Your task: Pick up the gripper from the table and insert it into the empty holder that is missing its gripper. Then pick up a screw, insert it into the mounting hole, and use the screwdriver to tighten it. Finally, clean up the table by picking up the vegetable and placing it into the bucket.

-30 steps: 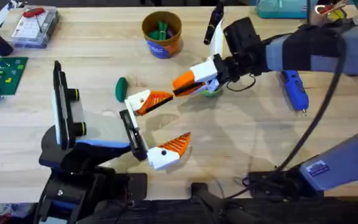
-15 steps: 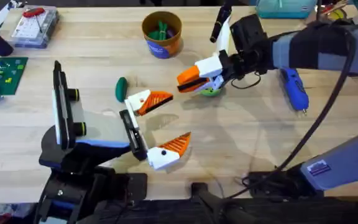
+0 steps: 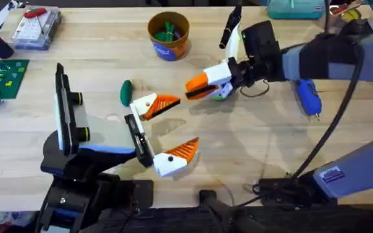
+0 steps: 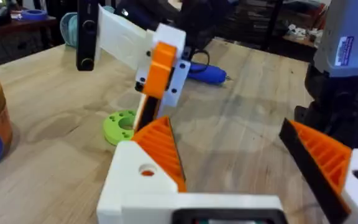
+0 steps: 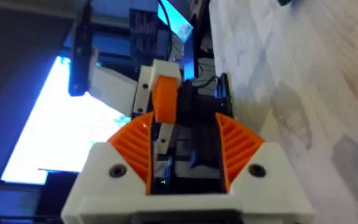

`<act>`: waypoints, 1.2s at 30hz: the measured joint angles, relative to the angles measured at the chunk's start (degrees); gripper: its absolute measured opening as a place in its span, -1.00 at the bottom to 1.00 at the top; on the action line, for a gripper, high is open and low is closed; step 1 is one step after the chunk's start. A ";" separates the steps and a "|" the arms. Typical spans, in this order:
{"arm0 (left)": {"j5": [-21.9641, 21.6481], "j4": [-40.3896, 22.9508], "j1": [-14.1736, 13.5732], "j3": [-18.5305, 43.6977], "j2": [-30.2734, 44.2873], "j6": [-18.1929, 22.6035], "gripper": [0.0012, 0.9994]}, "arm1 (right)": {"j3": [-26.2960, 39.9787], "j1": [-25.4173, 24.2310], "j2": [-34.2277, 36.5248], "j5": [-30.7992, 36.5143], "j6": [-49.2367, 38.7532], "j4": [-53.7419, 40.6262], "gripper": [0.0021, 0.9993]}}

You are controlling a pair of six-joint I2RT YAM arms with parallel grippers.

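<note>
Wooden table (image 3: 251,149), bucket (image 3: 168,35) far side

On the table (image 3: 251,149), the bucket (image 3: 168,35) stands at the far middle. The parts box (image 3: 36,27) sits at the far left, with the circuit board (image 3: 2,77) nearer, at the left edge. The left pincer (image 3: 167,133) lies at the near middle, the vegetable (image 3: 126,92) just behind it to the left. To its right hangs the right pincer (image 3: 203,85) — nothing between its fingers. The screwdriver (image 3: 306,94) lies further right — well apart from the bucket.
</note>
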 joint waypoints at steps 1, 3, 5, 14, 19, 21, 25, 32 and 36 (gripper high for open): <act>0.00 0.00 0.00 0.00 0.00 0.00 0.98 | -1.39 0.00 0.00 -0.12 2.98 4.56 -0.01; 0.00 0.00 0.00 0.00 0.00 -0.02 0.98 | -3.95 0.00 0.00 -0.23 8.71 15.15 -0.01; 0.00 0.00 0.00 0.00 0.00 0.00 0.98 | -6.23 0.00 -0.13 -0.13 15.34 27.27 -0.01; 0.00 0.00 0.00 0.00 0.00 0.02 0.98 | -10.56 0.00 -1.39 1.74 48.22 60.15 -0.01; 0.00 0.00 0.00 0.00 0.00 0.00 0.98 | -15.51 0.00 -1.33 2.55 58.45 65.19 -0.01; 0.00 0.00 0.00 0.00 0.00 0.00 0.98 | -16.88 0.02 -1.33 2.65 60.91 67.23 -0.01; 0.02 0.00 0.00 0.00 0.00 0.00 0.98 | -17.21 0.67 -1.33 3.06 63.85 67.77 -0.01; 0.00 0.00 0.00 0.00 0.00 0.00 0.98 | -17.21 4.05 -1.34 4.76 65.41 67.78 -0.01; 0.00 0.00 0.00 0.00 0.00 0.00 0.98 | -17.11 5.30 -1.33 5.89 65.69 67.63 -0.01</act>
